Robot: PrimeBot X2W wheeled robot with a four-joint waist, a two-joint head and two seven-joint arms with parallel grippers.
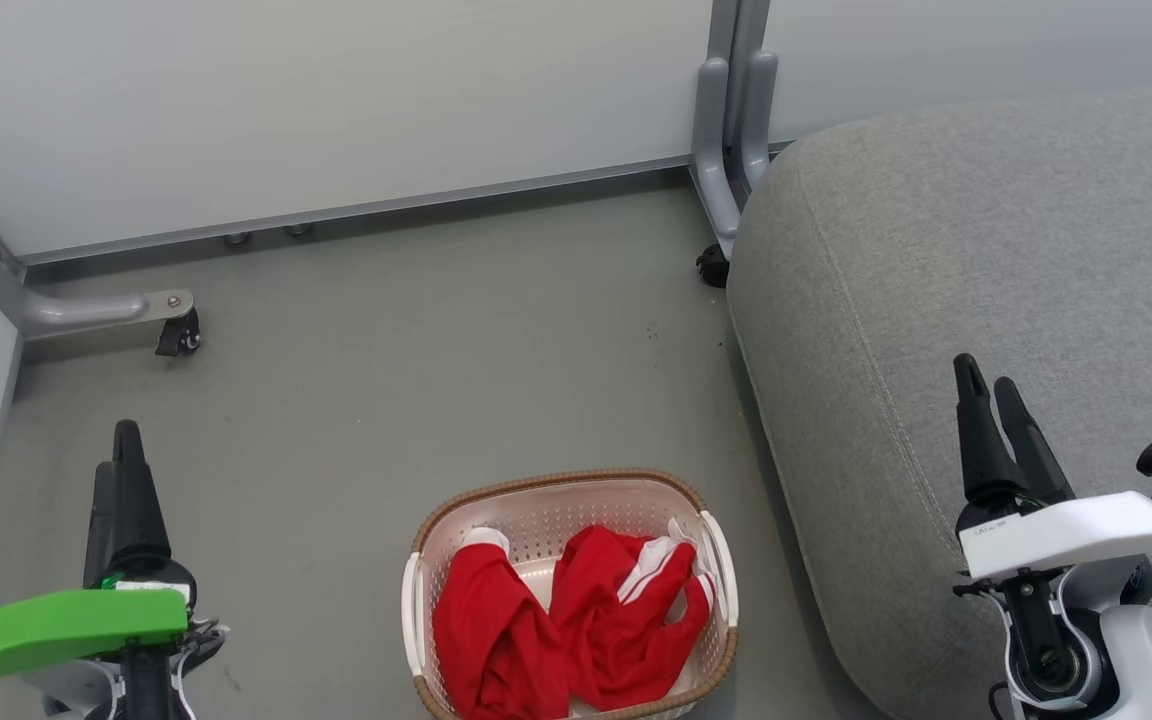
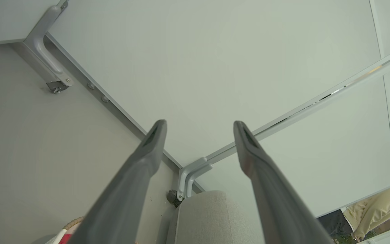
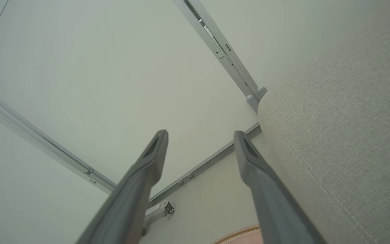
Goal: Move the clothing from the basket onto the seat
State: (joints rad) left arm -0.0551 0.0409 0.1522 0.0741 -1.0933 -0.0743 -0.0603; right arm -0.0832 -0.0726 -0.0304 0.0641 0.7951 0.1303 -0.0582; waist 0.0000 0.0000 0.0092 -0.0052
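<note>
**Red white-trimmed fabric clothing (image 1: 496, 630) heaped in a cream perforated plastic basket (image 1: 556, 515)**

Grey floor (image 1: 386, 380) runs back to pale partition panels (image 1: 336, 100) on castored metal feet (image 1: 96, 310). The basket sits just beside the large grey upholstered seat (image 1: 986, 250). The left gripper (image 1: 118, 445) hangs left of the basket and the right gripper (image 1: 986, 375) over the seat's edge. Both are spread wide and empty, apart from the clothing. The left wrist view adds a person (image 2: 371, 210) in a cream top.

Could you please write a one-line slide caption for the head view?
Left hand and right hand open, red clothing lying in the basket on the floor beside the grey seat.
</note>
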